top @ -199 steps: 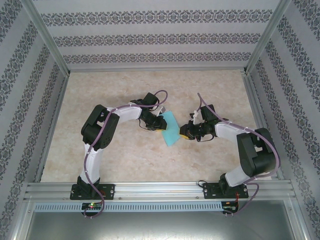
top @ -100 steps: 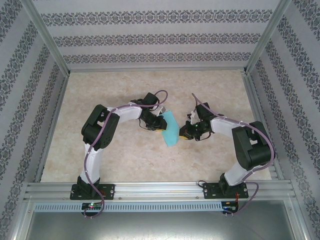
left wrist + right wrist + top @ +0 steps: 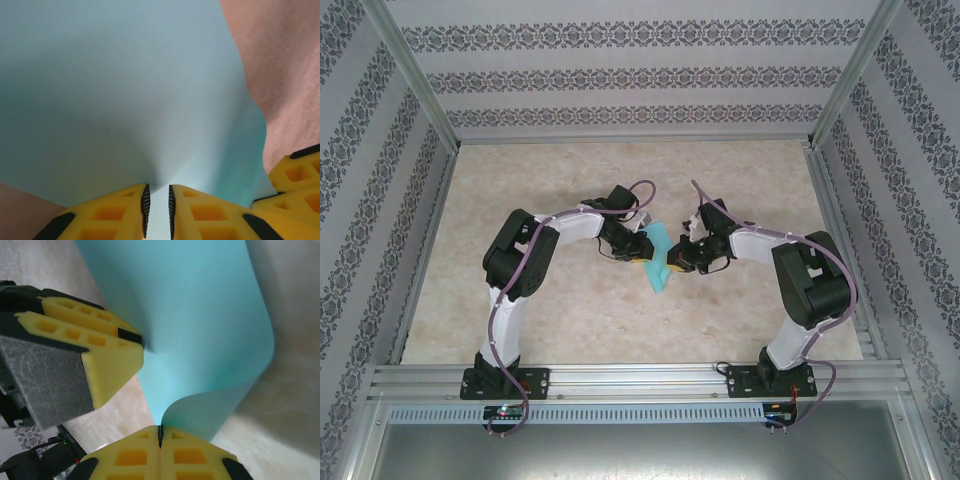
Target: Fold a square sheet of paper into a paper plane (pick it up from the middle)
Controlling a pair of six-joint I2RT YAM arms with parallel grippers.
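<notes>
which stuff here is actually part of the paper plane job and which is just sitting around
Part of the job:
square sheet of paper, curled between the arms
left tool, part open on one side of it
right tool, shut on the other side

Just surroundings:
table
patterned walls
metal frame

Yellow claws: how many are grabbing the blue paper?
1. The left gripper rests part open on the square sheet of paper on one side. The right gripper pinches the opposite side, so the sheet bows between them.
</notes>
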